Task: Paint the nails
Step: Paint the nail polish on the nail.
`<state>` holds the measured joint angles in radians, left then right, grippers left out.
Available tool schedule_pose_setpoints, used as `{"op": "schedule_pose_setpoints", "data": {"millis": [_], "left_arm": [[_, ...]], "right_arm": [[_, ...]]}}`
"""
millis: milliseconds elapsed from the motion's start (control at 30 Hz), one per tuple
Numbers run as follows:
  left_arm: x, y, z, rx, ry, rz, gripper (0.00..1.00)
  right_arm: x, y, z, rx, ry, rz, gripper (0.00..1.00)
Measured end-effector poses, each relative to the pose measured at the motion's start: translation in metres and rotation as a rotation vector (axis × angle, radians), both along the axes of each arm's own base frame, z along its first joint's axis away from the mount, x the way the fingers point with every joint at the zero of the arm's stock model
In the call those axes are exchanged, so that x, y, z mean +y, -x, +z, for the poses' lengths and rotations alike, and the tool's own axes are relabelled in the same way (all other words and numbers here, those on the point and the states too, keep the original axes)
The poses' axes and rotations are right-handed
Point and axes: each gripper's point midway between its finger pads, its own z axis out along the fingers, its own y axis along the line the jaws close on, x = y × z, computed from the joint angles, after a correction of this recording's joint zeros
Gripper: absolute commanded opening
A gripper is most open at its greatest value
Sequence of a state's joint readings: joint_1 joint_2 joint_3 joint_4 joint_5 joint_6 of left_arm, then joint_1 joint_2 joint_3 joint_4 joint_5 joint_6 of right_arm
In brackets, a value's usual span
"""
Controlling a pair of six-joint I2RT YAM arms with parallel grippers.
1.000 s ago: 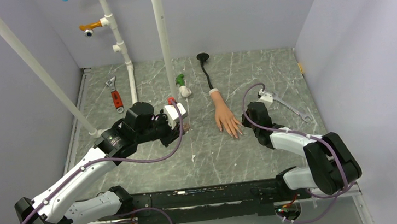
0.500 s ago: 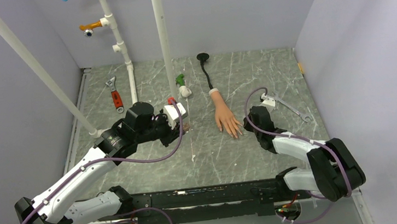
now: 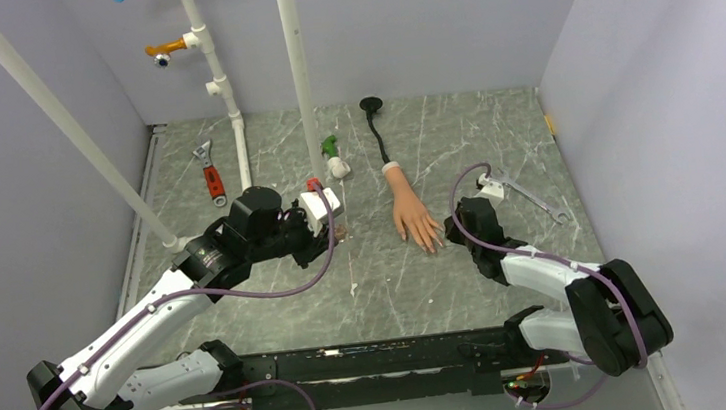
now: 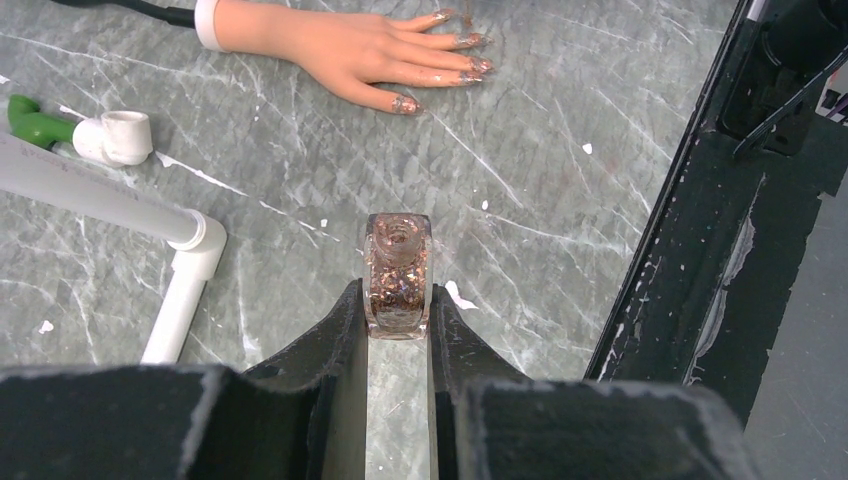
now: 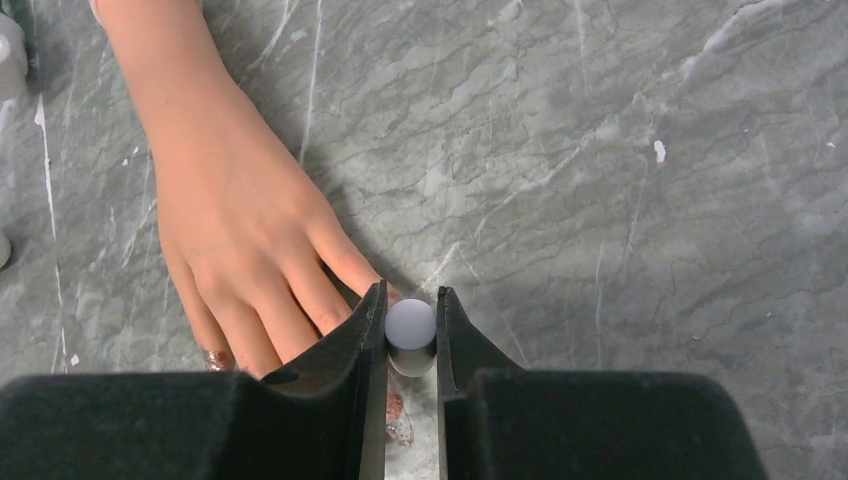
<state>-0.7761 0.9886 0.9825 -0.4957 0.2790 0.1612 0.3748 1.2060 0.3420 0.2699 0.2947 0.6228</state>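
Note:
The peach mannequin hand (image 3: 408,216) lies palm down mid-table, with its black stem (image 3: 376,128) running back. Its nails (image 4: 478,65) carry pink glitter in the left wrist view. My left gripper (image 4: 397,300) is shut on a small open bottle of pink glitter polish (image 4: 398,275), which is held up above the table left of the hand (image 3: 338,230). My right gripper (image 5: 411,300) is shut on the white polish cap (image 5: 410,325), held over the fingertips at the hand's outermost finger. A glittered nail (image 5: 398,425) shows between my right fingers. The brush under the cap is hidden.
White PVC pipes (image 3: 296,71) rise at the back left, with a white elbow near the bottle (image 4: 190,250). A red-handled wrench (image 3: 211,179), a green and white fitting (image 3: 333,156) and a silver wrench (image 3: 529,194) lie around. A black rail (image 4: 700,250) borders the near edge.
My right gripper has shifted slightly nearer along the fingertips, still holding the cap. The left arm and the bottle have not moved.

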Motion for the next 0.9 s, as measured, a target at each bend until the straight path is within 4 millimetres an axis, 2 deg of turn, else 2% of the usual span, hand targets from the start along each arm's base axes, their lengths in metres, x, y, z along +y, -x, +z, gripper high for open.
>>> {"op": "schedule_pose_setpoints", "data": {"millis": [267,600,900], "left_arm": [[0.000,-0.001,-0.002,0.003,-0.006,0.000,0.00],[0.000,-0.002,-0.004,0.006,-0.014,0.006,0.00],[0.000,-0.002,-0.005,0.006,-0.015,0.006,0.00]], "right_arm": [[0.002,-0.001,0.005,-0.015,-0.010,0.008,0.00],[0.002,-0.001,0.002,-0.005,-0.004,0.008,0.00],[0.008,-0.017,0.021,-0.047,-0.007,0.017,0.00]]}}
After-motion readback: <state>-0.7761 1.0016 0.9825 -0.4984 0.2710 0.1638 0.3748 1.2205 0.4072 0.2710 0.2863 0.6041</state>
